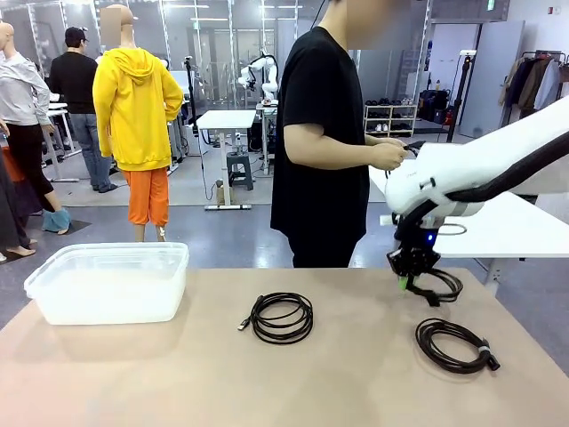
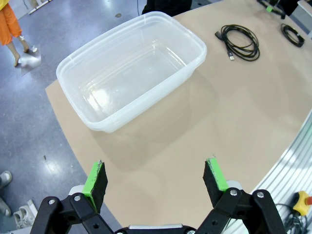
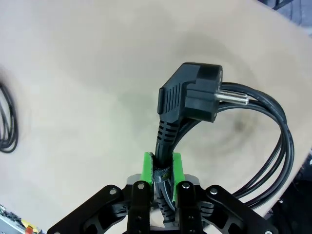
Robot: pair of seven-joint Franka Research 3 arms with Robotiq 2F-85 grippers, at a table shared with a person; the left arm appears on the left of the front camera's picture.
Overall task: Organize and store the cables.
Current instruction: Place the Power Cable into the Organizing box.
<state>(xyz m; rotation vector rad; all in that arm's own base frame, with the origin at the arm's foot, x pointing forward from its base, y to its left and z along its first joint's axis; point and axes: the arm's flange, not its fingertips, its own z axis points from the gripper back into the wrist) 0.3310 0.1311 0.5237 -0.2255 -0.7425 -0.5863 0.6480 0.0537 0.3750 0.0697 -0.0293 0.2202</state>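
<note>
Cables distributed over tan table (image 1: 178, 374) as follows. Power cord (image 3: 284, 146) with angled black plug (image 3: 192, 95) clamped between green pads (image 3: 146, 165) of right gripper (image 3: 162, 168) at far right of table; contact of hanging loops with surface not discernible. Second coil (image 1: 282, 318), small connector at its left end, lying flat at table centre. Third coil (image 1: 452, 344) lying flat near right edge, just beside held cord. Left gripper (image 2: 156, 178) with jaws spread wide, gripping nothing, above table near clear plastic container (image 1: 107, 302) at table's left.
</note>
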